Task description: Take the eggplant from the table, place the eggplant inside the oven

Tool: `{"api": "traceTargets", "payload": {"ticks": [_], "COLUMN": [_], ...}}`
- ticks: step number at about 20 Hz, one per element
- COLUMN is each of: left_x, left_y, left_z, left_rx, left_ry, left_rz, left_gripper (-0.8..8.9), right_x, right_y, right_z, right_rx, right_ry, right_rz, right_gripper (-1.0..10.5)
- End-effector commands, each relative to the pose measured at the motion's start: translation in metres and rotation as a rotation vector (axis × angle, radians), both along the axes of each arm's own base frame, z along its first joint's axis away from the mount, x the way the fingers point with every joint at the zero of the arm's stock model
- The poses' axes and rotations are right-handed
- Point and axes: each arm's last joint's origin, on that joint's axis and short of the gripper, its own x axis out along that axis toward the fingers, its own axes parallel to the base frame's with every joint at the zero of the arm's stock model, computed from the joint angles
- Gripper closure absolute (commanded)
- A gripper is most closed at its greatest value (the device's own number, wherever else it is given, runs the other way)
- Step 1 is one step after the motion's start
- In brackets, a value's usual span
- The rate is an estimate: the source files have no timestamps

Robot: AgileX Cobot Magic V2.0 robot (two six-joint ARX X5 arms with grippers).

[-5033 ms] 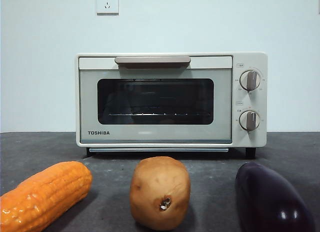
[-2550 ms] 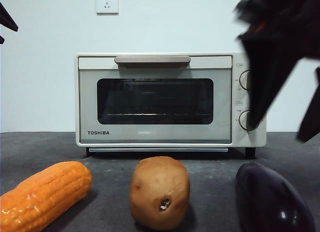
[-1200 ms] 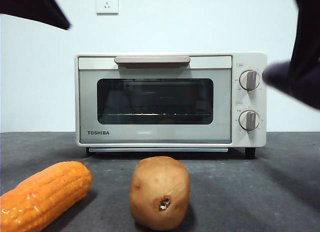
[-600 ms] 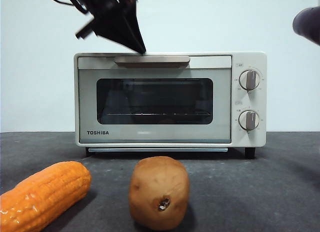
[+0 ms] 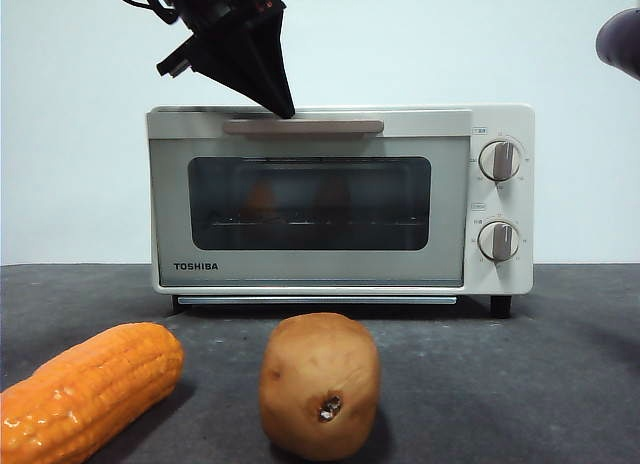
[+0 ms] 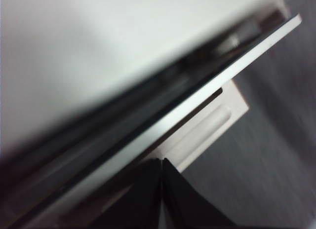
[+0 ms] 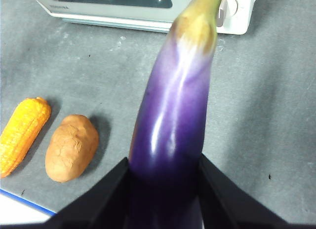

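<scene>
The eggplant (image 7: 173, 115), glossy purple with a yellowish stem end, is off the table (image 5: 480, 384), held lengthwise by my right gripper (image 7: 165, 174), whose jaws are shut on its thick end. In the front view only a purple tip of the eggplant (image 5: 622, 39) shows at the top right corner. The cream oven (image 5: 310, 274) stands at the back, its door tipped slightly outward at the top. My left gripper (image 5: 286, 110) comes down from the upper left, its shut tip at the beige handle (image 5: 303, 127). In the left wrist view its jaws (image 6: 162, 162) meet just behind the handle (image 6: 207, 133).
An orange corn cob (image 5: 85, 389) lies at the front left and a brown potato (image 5: 320, 384) at the front middle, both ahead of the oven door. They show again in the right wrist view, corn cob (image 7: 22, 133) beside potato (image 7: 71, 147). Two grey knobs (image 5: 499, 160) are on the oven's right.
The eggplant left the table's front right and rose out of view with the right gripper. The left gripper moved up and across to the handle, and the door's top has tilted slightly outward.
</scene>
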Motion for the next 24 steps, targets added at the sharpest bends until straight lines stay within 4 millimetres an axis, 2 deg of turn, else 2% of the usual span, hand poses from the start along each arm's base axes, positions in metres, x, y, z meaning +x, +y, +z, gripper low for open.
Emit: {"api": "traceTargets", "payload": {"ticks": [1, 7, 10, 13, 15, 17, 20, 24], "left_x": [-0.004, -0.036, -0.052, -0.067, -0.076, -0.086, -0.102, -0.131], "left_y": [-0.008, -0.017, -0.01, 0.003, 0.018, 0.037, 0.075, 0.125], "left_z": [-0.026, -0.02, -0.005, 0.018, 0.035, 0.042, 0.04, 0.032], "left_rx": [0.114, 0.191, 0.194, 0.152, 0.11, 0.064, 0.03, -0.059], "left_ry": [0.113, 0.203, 0.195, 0.134, 0.075, 0.014, -0.073, -0.169], "left_rz": [-0.034, -0.12, -0.144, -0.14, -0.116, -0.07, 0.093, 0.299], "left_gripper": [8.1, 8.1, 8.1, 8.1, 8.1, 8.1, 8.1, 8.1], "right_x": [0.001, 0.002, 0.004, 0.011, 0.018, 0.028, 0.045, 0.073], "right_y": [0.002, 0.006, 0.012, 0.021, 0.029, 0.038, 0.055, 0.091], "right_z": [0.004, 0.008, 0.008, 0.01, 0.011, 0.014, 0.022, 0.028], "right_rx": [0.015, 0.074, 0.085, 0.097, 0.071, 0.018, -0.06, -0.246], "right_ry": [-0.023, -0.034, -0.041, -0.07, -0.075, -0.074, -0.086, -0.106], "right_rz": [0.012, 0.098, 0.182, 0.282, 0.346, 0.388, 0.452, 0.528], "right_gripper": [9.2, 9.2, 9.2, 9.3, 9.4, 9.4, 9.4, 9.4]}}
